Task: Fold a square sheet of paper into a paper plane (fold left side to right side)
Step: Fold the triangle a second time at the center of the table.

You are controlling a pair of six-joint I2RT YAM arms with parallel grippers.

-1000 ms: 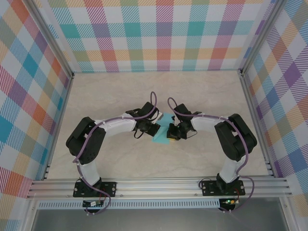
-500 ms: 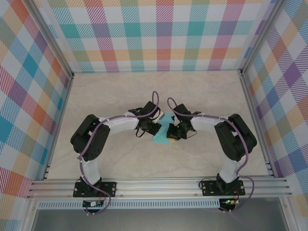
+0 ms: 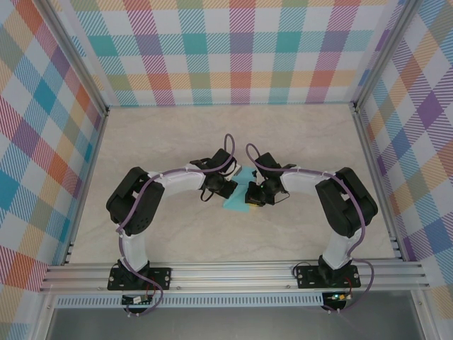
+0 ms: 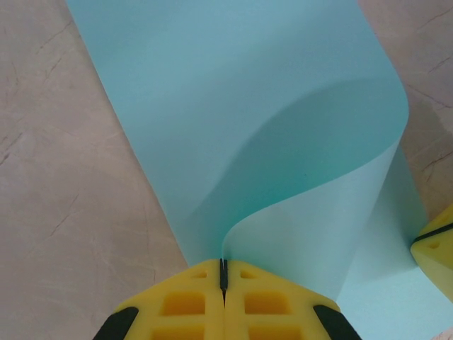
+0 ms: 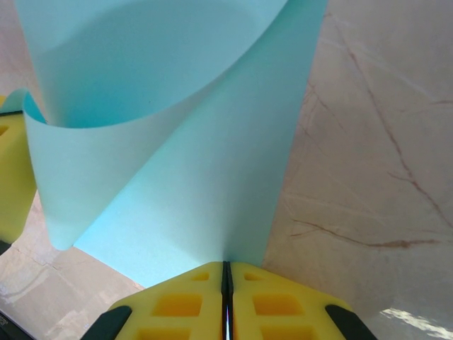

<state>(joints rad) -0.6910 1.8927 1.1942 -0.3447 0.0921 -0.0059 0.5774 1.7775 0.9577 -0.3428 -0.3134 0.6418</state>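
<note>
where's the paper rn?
In the top view the paper is mid-table, between the two wrists. The left gripper pinches its lifted, curled-over edge, and the right gripper pinches the opposite edge, low by the table.

- A beige tabletop [image 3: 177,134] with faint marble-like brown veining forms the floor of the enclosure.
- The back wall [image 3: 233,49], left wall [image 3: 35,127] and right wall [image 3: 417,120] carry a pastel plaid of teal, orange, purple, pink and yellow.
- Slanting aluminium posts [image 3: 71,53] mark the back corners.
- A grooved aluminium rail [image 3: 233,275] runs along the near edge.
- The light is even and soft.
</note>
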